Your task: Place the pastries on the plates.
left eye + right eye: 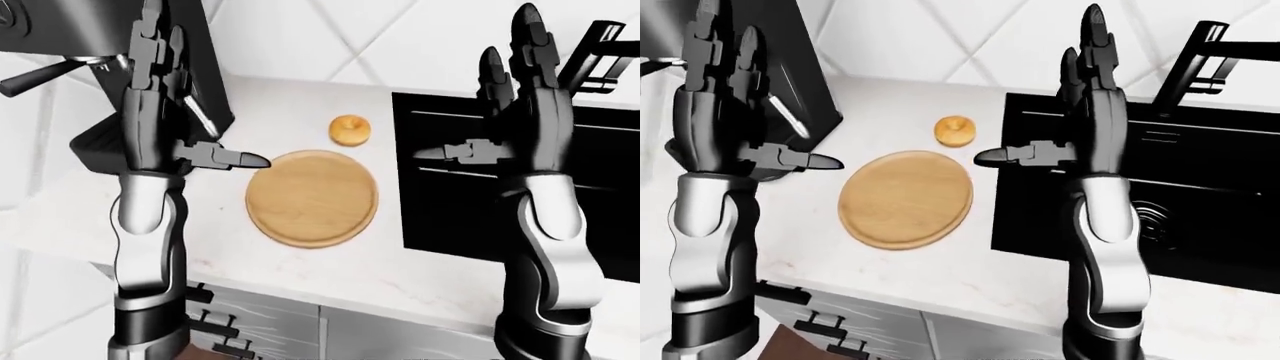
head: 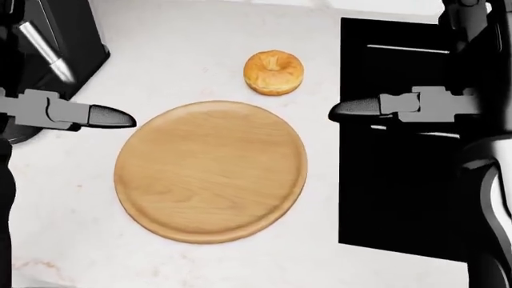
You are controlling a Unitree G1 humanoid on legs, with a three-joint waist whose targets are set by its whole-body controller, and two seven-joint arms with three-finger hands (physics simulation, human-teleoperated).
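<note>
Between my two hands: the wooden plate (image 2: 210,171) lies flat on the white table (image 2: 184,54), bare of any pastry.

Left hand (image 1: 155,112): raised upright above the table, palm turned inward, holding nothing.
Left fingers (image 1: 150,37): spread wide and pointing up; the thumb juts sideways toward the plate, its tip over the table just beside the plate's left rim in the head view.
Right hand (image 1: 1095,112): raised upright likewise, palm inward, holding nothing.
Right fingers (image 1: 1090,34): spread wide and pointing up; the thumb juts toward my left hand, its tip over the edge of the black sink (image 1: 1160,187).
Pastry (image 2: 274,72): a round, golden, ring-shaped piece resting on the table, not on the plate. It sits just beyond the plate's upper rim in the head view, apart from it, and nearer my right thumb than my left.
Plate relative to fingers: it lies below and between both thumbs, closer to the left one.
Sink: to the right of the plate, under my right hand; a dark faucet (image 1: 1200,56) stands at its upper edge.
Coffee machine (image 1: 110,82): a dark appliance behind my left hand, at the table's left end.
Cabinet drawers (image 1: 840,330): grey fronts with dark handles below the table edge.
</note>
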